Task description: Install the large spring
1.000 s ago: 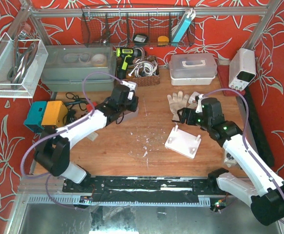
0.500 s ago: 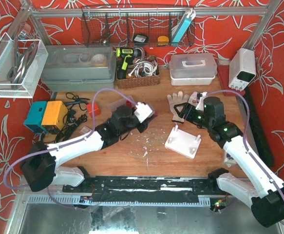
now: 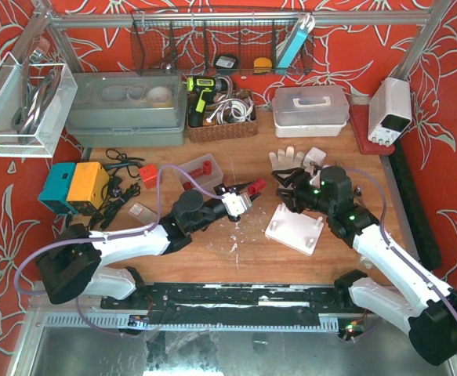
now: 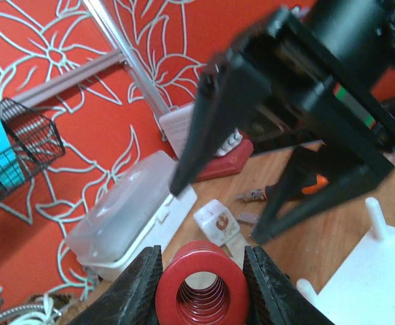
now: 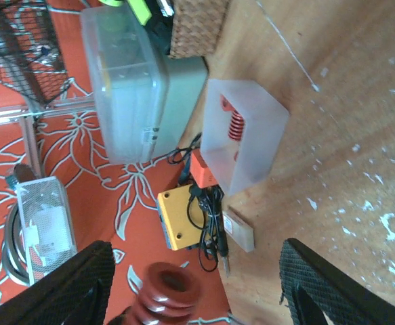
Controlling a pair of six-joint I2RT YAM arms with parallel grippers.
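Observation:
The large spring (image 4: 199, 284), a red coil, is clamped between the jaws of my left gripper (image 4: 202, 252), its open end facing the camera. From above, my left gripper (image 3: 250, 189) holds the large spring (image 3: 257, 186) above the table's middle, pointing right. My right gripper (image 3: 285, 185) faces it, open, fingers spread. In the right wrist view the large spring (image 5: 167, 294) hangs between my right gripper's (image 5: 197, 288) wide fingers, nearer the left one, touching neither. A white base plate (image 3: 295, 229) with upright pegs lies on the table just below both grippers.
A translucent bin (image 3: 201, 170) holding a smaller red spring (image 5: 236, 126) stands behind the left arm. A work glove (image 3: 288, 159) lies behind the right gripper. A teal and yellow box (image 3: 75, 186) with cables sits at the left; storage boxes line the back.
My left arm has swung right from the translucent bin, carrying the spring toward the right gripper. My right gripper has turned left toward it and its fingers have narrowed somewhat.

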